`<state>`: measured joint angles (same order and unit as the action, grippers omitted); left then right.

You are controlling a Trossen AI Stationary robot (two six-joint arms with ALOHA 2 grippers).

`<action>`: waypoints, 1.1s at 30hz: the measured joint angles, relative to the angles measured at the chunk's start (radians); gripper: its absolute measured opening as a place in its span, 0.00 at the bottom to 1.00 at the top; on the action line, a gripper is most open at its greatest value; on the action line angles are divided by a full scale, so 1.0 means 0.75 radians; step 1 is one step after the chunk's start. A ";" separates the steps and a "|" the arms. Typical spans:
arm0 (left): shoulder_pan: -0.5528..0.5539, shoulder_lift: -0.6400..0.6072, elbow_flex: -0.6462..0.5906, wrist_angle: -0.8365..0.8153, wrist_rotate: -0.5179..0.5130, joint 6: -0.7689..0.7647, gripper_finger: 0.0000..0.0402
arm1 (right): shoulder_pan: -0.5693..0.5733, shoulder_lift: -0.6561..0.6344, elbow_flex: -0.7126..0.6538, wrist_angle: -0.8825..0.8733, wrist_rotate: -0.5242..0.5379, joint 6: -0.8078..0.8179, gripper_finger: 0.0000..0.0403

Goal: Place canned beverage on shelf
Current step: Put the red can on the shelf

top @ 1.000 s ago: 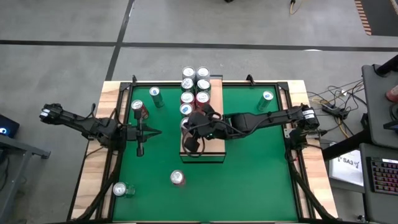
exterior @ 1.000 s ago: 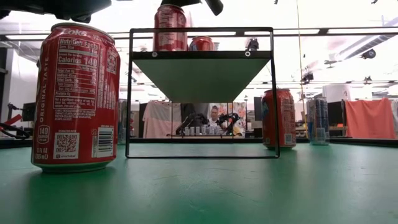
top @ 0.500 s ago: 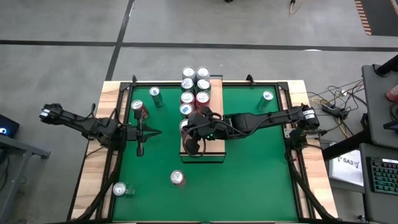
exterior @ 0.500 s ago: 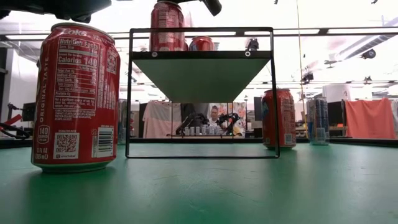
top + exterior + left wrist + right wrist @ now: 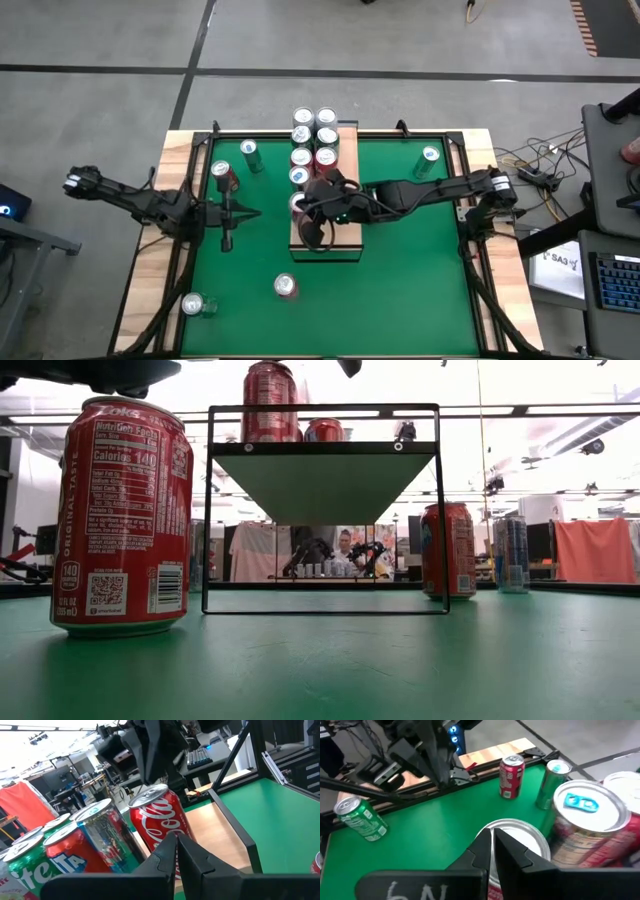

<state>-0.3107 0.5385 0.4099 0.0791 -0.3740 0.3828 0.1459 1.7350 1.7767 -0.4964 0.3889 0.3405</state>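
Observation:
The shelf is a pale wooden board on a dark frame in the middle of the green table. Several cans stand at its far end. A red Coca-Cola can stands upright on the board nearer its middle, and also shows in the low view and the left wrist view. My right gripper is shut just above this can's silver lid. My left gripper is shut and empty over the green surface left of the shelf. My right gripper points its shut fingers down over the red can's lid, near the rim. I cannot tell whether they touch it. The can stands upright on the shelf board.
Loose cans stand on the green surface: a red one and a green one at the far left, a green one at the far right, a red one and a green one near the front. A pale wooden rim surrounds the table.
My right gripper has risen a little over the red can on the shelf. The can stays upright on the board.

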 joint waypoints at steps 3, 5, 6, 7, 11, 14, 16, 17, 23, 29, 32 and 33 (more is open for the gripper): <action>-0.001 0.032 0.000 0.028 0.000 0.000 0.00 | 0.000 -0.015 0.000 -0.024 0.030 -0.002 0.03; -0.001 0.057 0.000 0.049 0.001 0.000 0.00 | 0.000 -0.027 0.000 -0.058 0.068 -0.001 0.03; 0.000 0.071 0.000 0.063 0.000 0.000 0.00 | 0.000 -0.033 0.000 -0.075 0.084 -0.001 0.03; -0.001 0.084 0.000 0.074 0.001 0.000 0.00 | 0.000 -0.037 0.000 -0.090 0.099 -0.001 0.03; 0.000 0.142 -0.001 0.124 0.001 0.001 0.00 | -0.006 -0.061 0.000 -0.147 0.175 0.018 0.03; 0.000 0.190 -0.001 0.179 0.000 0.021 0.00 | -0.010 -0.063 0.000 -0.175 0.182 0.035 0.03; 0.000 0.217 -0.001 0.217 0.000 0.027 0.00 | -0.010 -0.052 -0.001 -0.176 0.183 0.036 0.03; 0.000 0.229 -0.001 0.234 0.000 0.028 0.00 | -0.011 -0.048 -0.001 -0.176 0.183 0.036 0.03; 0.000 0.281 -0.001 0.264 -0.001 0.034 0.00 | -0.010 -0.025 -0.002 -0.187 0.180 0.067 0.03; 0.000 0.312 -0.001 0.303 -0.002 0.037 0.00 | 0.015 -0.025 -0.002 -0.190 0.171 0.082 0.03; 0.000 0.314 -0.001 0.303 -0.002 0.039 0.00 | 0.032 -0.025 -0.002 -0.190 0.165 0.093 0.03; 0.000 0.313 -0.001 0.303 -0.002 0.040 0.00 | 0.037 -0.025 -0.002 -0.190 0.155 0.102 0.03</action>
<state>-0.3107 0.7734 0.4091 0.3065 -0.3756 0.4125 0.1733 1.7161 1.7752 -0.6386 0.5053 0.4172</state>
